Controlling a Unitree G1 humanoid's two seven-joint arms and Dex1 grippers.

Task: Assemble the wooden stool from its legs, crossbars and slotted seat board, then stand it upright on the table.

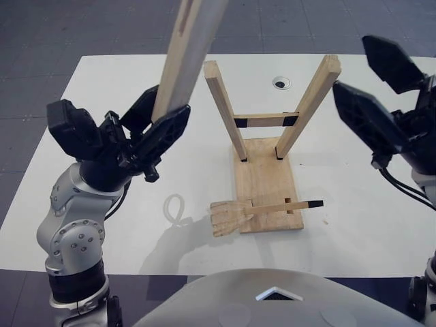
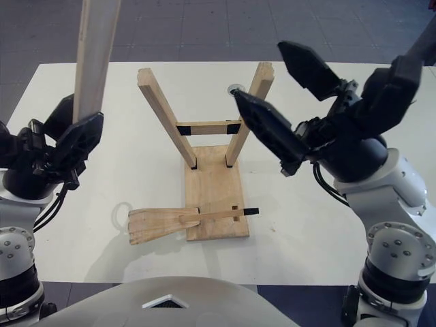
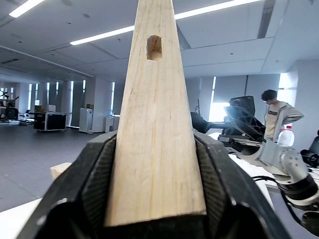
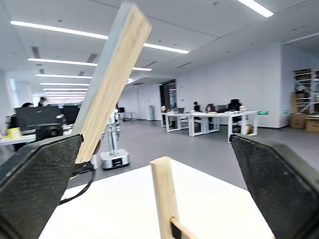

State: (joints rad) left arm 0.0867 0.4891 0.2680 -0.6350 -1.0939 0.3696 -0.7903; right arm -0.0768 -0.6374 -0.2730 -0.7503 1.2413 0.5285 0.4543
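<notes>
The left gripper [image 1: 162, 116] clamps a wooden leg [image 1: 187, 48], its long axis pointing nearly straight up; the left wrist view reveals its mortise slot [image 3: 154, 47]. The right gripper [image 2: 262, 73] hangs wide open, empty, beside the seat board [image 1: 262, 180], which lies flat on the white table [image 1: 102, 82] with three legs [image 1: 225, 109] standing in it. An open office [image 4: 209, 119] lies behind.

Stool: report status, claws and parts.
Left claw shut on a leg, upright. Right claw open, empty. Board flat, three legs and two crossbars standing on it. One crossbar jutting from its leg over board's near end.
</notes>
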